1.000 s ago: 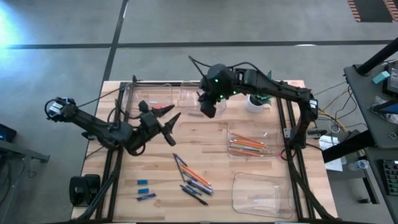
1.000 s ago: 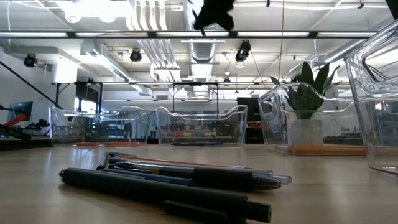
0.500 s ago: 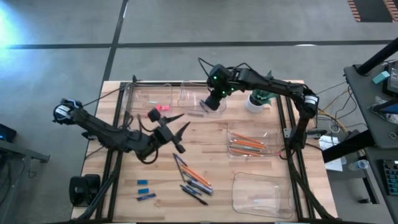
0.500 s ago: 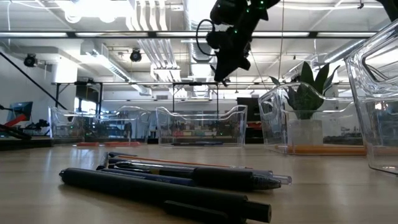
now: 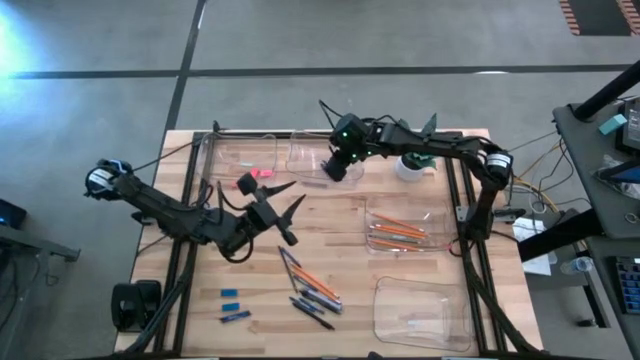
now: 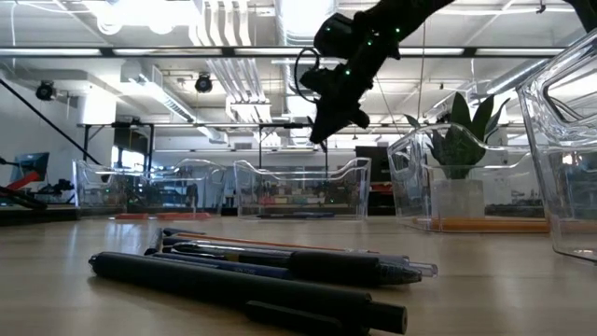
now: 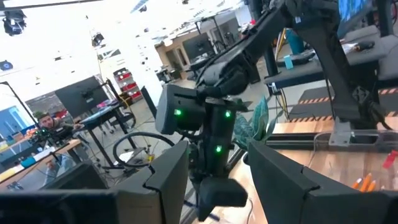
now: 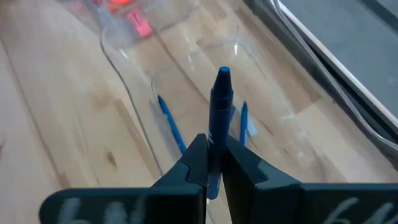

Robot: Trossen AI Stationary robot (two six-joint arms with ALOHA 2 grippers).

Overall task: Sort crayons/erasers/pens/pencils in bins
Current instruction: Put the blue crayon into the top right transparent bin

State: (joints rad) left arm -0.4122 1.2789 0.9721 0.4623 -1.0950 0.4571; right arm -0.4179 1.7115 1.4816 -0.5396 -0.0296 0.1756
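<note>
Right gripper [image 8: 213, 163] fingers clamped on a blue crayon [image 8: 219, 118], tip pointing away, held above a clear bin [image 5: 318, 158] at the surface's far edge; two crayons already lie inside. Left gripper [image 5: 283, 208] fingers spread wide, holding nothing, above mid-surface, near the mixed pens and pencils [image 5: 308, 285].

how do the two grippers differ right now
The right gripper has its jaws shut on a short blue crayon, above the clear plastic bin at the table's far edge. The left gripper has its jaws open and empty, nearer the table's middle. Both are dark, two-fingered, off the table.
</note>
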